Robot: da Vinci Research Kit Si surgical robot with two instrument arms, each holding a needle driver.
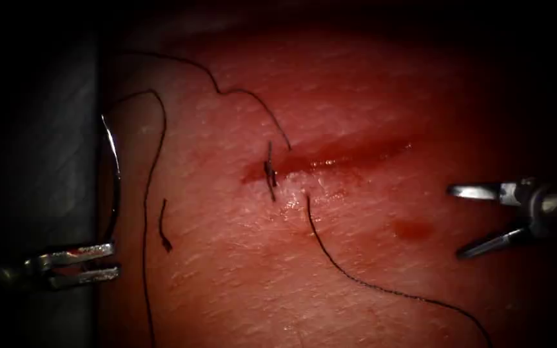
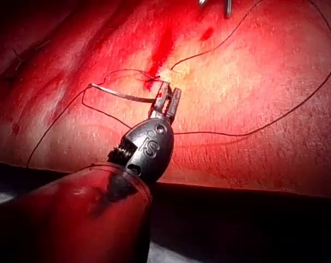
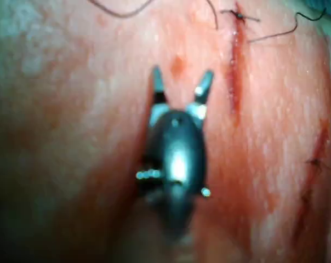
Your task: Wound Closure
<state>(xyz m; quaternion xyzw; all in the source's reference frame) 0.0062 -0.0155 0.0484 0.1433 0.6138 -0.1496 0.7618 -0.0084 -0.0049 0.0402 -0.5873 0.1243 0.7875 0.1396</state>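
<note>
**A:** Where is the curved needle (image 1: pixel 113 169), and which tool has it?

**B:** The left needle driver (image 1: pixel 78 264) has it. Its jaws are pressed together on one end of the needle, and the rest of the curve rises straight up and away from the jaws in the endoscope view, arching along the left edge of the tissue (image 1: pixel 369 283). The needle is out in the open, not in the tissue. In the left wrist view the needle (image 2: pixel 121 95) runs sideways from the jaw tips (image 2: pixel 166 104).

**A:** And the right needle driver (image 1: pixel 478 219)?

**B:** Its jaws are spread wide and hold nothing. It hovers over the tissue to the right of the cut (image 1: pixel 330 160). The right wrist view shows the same spread jaws (image 3: pixel 179 87) with the cut (image 3: pixel 234 76) just beside them.

**A:** How does the needle lie relative to each tool?

**B:** It touches the left tool and is well apart from the right one, with the whole cut between them. So the left arm is much the nearer.

**A:** What about the thread (image 1: pixel 146 212)?

**B:** It trails from the needle's far end, loops down beside the left jaws, and another strand runs into the tissue at the cut's upper edge, just right of the knotted stitch. A further strand (image 1: pixel 381 283) leaves the cut and passes below the right jaws. A short cut end of thread (image 1: pixel 163 225) lies near the left jaws. Red fluid (image 1: pixel 412 228) spots the tissue close to the right jaws.
</note>
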